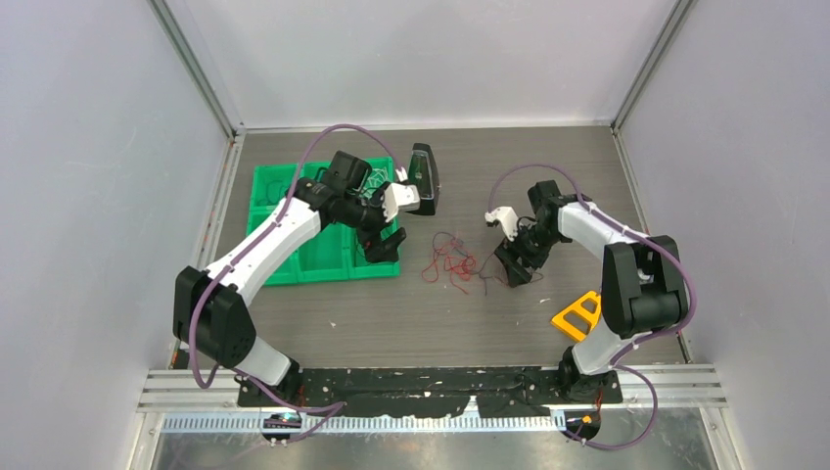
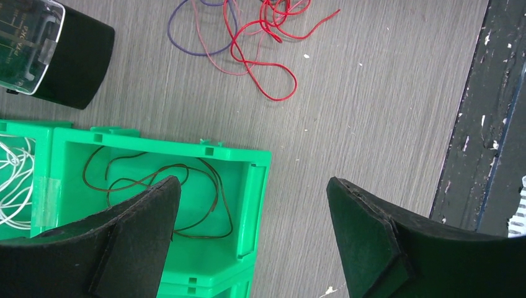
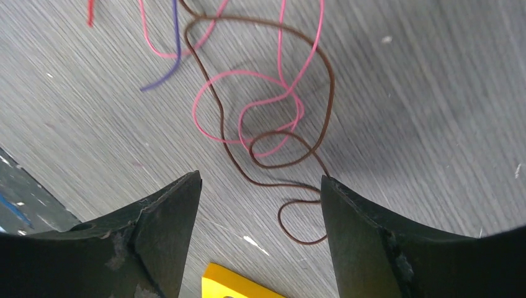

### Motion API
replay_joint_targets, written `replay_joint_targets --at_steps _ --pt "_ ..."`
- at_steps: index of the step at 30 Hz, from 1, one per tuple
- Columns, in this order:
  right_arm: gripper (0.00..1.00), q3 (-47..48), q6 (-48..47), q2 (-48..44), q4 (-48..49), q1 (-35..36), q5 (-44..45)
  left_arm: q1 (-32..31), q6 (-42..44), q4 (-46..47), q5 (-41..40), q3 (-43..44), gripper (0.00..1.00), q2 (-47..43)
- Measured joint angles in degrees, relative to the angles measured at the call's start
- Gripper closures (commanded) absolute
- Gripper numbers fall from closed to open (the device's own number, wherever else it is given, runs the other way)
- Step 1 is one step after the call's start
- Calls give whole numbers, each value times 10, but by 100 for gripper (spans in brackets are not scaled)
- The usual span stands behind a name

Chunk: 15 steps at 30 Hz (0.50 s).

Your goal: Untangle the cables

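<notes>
A tangle of thin cables [image 1: 452, 262] lies on the table's middle. In the right wrist view a brown cable [image 3: 291, 158] loops through a pink cable [image 3: 245, 105], with a purple end [image 3: 170, 56] at the top. My right gripper [image 1: 516, 266] is open, low over the brown cable's end. My left gripper [image 1: 384, 245] is open and empty above the green tray's [image 1: 294, 220] near right corner. In the left wrist view a brown cable [image 2: 180, 186] lies in that tray compartment [image 2: 254, 192], and red cables [image 2: 267, 56] and a purple one [image 2: 186, 37] lie on the table.
A black device with a clear lid [image 1: 424, 179] stands behind the tangle. A yellow plastic piece [image 1: 579, 314] lies at the front right, by my right arm. White wire [image 2: 15, 180] sits in another tray compartment. Grey walls close in the table.
</notes>
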Motion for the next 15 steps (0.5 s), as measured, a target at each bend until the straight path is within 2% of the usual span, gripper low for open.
replay_joint_targets --at_steps 2,5,6,9,10,12,15 --pt "29 -9 -18 1 -2 -5 10 0 2 -3 0 0 10 0" --pt "45 -10 -34 14 8 -11 19 0 6 -5 0 0 10 0" --pt "55 -9 -37 21 14 -12 21 0 7 -7 -2 0 10 -1" --pt "70 -8 -48 31 28 -15 23 0 10 -8 -6 0 11 -7" --pt "81 -8 -53 31 30 -16 25 0 10 -8 -9 -1 11 -10" --pt "92 -10 -61 31 34 -18 30 0 11 -7 -11 -2 11 -18" --pt "94 -10 -76 31 35 -22 36 0 12 -7 -14 -6 11 -29"
